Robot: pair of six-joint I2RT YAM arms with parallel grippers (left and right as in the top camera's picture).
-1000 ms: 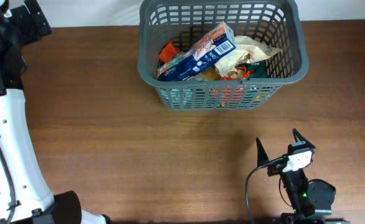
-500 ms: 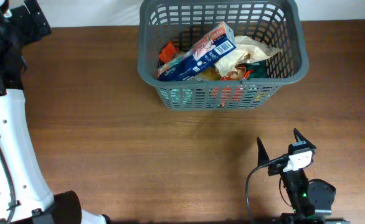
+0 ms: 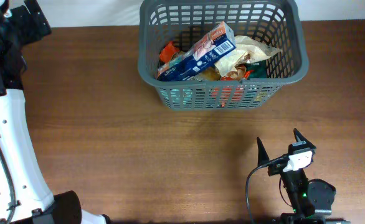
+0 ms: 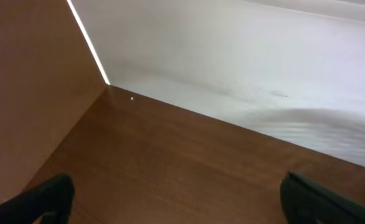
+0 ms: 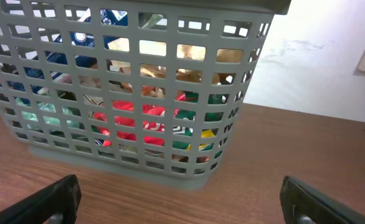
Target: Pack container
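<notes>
Over the last second nothing shifted in the overhead view: both arms and every packet sat where they had been.

The large dark grey plastic lattice container (image 3: 195,98) stood at the far middle of the brown wooden table (image 3: 108,143), upright. It held a blue-and-white cardboard box (image 3: 202,51) lying on top, an orange packet (image 3: 167,51) at its left and a pale crinkled bag (image 3: 250,51) at its right. Red and green wrappers showed through the slots in the right wrist view.

The right gripper (image 3: 276,138) hung near the table's near edge, well apart from the container, jaws spread wide and empty. The left gripper (image 4: 181,200) faced the bare far-left table corner, jaws also released, nothing between them.

No loose packet lay on the visible table. Judgement: packing looked finished, arms parked.
</notes>
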